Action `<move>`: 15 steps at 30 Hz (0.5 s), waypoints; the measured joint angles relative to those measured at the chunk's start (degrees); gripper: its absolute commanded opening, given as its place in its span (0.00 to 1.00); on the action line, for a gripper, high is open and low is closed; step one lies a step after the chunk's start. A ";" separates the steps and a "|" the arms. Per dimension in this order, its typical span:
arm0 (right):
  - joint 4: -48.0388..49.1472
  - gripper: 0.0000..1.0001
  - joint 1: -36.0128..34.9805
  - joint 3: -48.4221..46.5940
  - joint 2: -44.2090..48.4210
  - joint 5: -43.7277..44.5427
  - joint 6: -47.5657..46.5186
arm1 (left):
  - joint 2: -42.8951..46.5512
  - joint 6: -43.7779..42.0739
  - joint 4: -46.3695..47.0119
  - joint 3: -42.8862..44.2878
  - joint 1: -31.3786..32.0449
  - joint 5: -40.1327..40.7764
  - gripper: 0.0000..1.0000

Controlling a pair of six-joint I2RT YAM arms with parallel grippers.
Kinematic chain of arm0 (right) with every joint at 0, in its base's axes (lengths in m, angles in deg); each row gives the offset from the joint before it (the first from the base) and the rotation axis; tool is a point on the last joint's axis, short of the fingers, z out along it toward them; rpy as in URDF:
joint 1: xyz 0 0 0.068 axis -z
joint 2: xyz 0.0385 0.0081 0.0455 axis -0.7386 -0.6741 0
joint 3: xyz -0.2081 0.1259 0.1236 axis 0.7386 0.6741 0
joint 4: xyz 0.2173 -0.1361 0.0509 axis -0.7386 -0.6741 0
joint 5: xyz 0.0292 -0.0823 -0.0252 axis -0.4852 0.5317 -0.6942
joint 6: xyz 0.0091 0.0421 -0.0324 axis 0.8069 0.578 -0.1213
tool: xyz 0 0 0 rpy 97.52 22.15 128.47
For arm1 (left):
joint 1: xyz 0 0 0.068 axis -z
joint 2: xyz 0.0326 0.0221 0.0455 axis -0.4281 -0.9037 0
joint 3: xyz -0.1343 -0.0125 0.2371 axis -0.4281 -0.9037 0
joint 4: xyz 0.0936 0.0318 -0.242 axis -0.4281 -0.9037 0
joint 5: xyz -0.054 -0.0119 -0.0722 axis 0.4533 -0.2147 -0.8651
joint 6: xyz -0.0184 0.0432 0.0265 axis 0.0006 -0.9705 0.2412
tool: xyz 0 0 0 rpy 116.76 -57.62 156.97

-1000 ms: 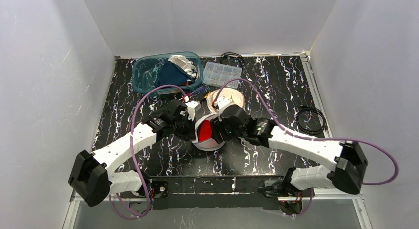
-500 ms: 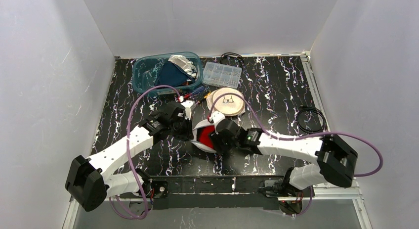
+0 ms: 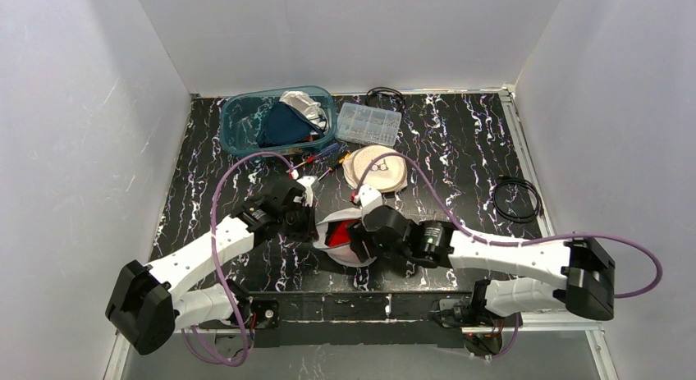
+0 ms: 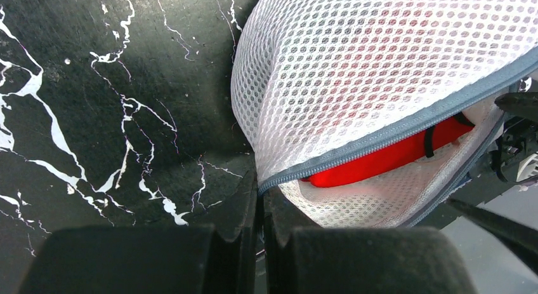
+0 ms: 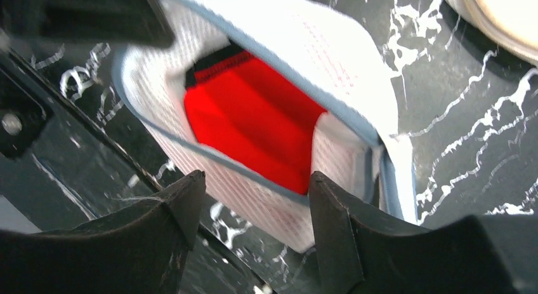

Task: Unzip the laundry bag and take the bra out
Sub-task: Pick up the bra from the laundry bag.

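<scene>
Right wrist view: my right gripper (image 5: 254,180) is spread wide and empty, poised just over the unzipped mouth of the laundry bag (image 5: 330,46); the red bra (image 5: 254,122) is inside, not yet grasped. My left gripper (image 4: 260,199) is clenched on the bag's zipper edge at the mouth's corner. The bag sits at 6 o'clock on the table (image 3: 460,150). Risks: I pinch mesh along with the bra and the whole bag lifts; a strap snags on the zipper; the thin left pinch slips and the mouth collapses. Containers: the bag holds only the bra, far as I see; teal bin (image 3: 238,117) at 11 o'clock holds dark blue cloth (image 3: 283,121) plus something white; clear compartment box (image 3: 369,124) at 12 o'clock, contents too small to tell.
</scene>
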State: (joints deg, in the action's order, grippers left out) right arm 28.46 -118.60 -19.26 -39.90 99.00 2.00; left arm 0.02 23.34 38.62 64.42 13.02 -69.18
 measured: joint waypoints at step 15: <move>1.95 0.74 -2.58 -12.81 -21.29 11.43 6.67 | 5.29 4.74 4.02 -6.40 0.09 0.09 0.00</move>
State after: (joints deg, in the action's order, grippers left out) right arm 30.41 -121.18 -32.07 -61.19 110.43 8.67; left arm 5.31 28.08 42.65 58.02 13.11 -69.09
